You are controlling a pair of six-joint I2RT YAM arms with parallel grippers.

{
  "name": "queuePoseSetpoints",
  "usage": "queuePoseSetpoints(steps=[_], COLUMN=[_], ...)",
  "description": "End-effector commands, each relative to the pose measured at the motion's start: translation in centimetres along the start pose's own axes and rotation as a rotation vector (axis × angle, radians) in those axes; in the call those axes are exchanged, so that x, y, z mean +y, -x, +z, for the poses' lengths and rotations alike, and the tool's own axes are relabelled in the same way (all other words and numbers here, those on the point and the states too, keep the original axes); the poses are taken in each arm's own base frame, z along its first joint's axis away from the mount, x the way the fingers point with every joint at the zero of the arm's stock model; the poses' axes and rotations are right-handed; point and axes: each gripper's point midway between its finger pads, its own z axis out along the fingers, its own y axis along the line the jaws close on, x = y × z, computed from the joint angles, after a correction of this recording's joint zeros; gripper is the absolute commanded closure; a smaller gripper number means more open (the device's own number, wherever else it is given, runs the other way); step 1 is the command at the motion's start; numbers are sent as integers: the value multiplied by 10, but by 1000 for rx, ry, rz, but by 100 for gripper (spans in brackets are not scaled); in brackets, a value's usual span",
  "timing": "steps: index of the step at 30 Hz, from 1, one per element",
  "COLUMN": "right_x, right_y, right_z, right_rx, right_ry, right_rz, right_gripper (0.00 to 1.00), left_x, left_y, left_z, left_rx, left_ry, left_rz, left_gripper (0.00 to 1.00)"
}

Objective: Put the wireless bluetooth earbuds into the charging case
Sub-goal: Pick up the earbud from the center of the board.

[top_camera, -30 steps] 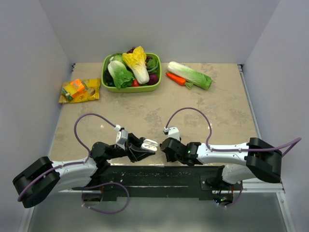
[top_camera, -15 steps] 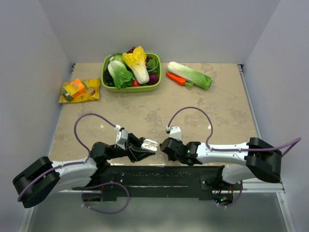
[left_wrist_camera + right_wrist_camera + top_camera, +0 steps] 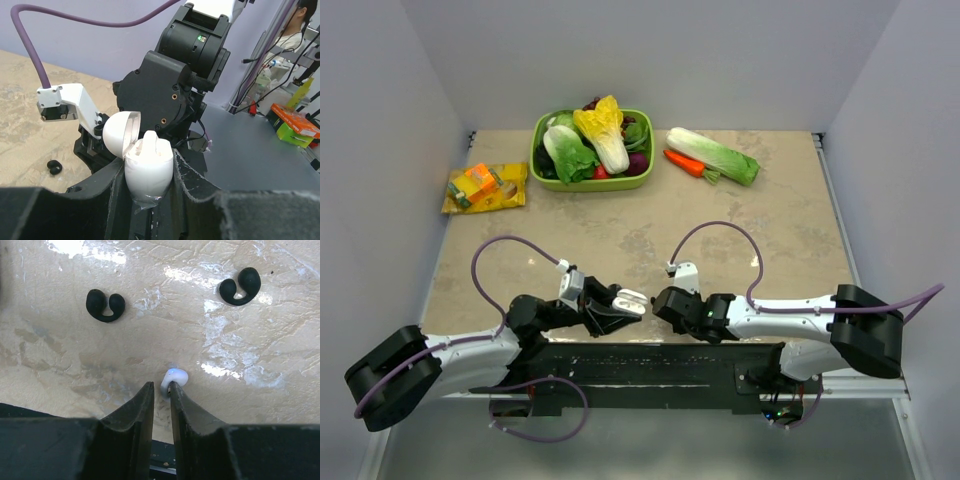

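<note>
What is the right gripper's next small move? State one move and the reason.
Probably close the right gripper on the white earbud at its fingertips: its jaws stand almost shut, the two black earbuds lie loose on the table ahead, and the left gripper holds the charging case with its lid open.

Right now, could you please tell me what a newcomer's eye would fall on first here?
The white charging case, lid open, sits clamped in the left gripper at the near edge. Two black earbuds lie loose on the tabletop just beyond the right gripper. A green bowl of vegetables stands far back.
</note>
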Motion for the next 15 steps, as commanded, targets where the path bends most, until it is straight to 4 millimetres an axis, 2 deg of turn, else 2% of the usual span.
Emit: queuePoseSetpoints(steps=[1, 9, 13, 15], right_x=[-15, -17, -17, -16], right_y=[-2, -4, -4, -3], right_z=[-3, -3, -4, -6], right_rx=[1, 4, 2, -1], right_ry=[-73, -81, -77, -72], right_rz=[8, 8, 6, 7], right_gripper=[79, 89, 100, 100], left_x=[-67, -67, -68, -68], left_y=[105, 103, 104, 104], left_z=[-19, -19, -19, -19], left_rx=[-457, -454, -457, -457], left_ry=[-224, -225, -226, -227], left_rz=[329, 326, 329, 328], left_gripper=[100, 100, 100, 100])
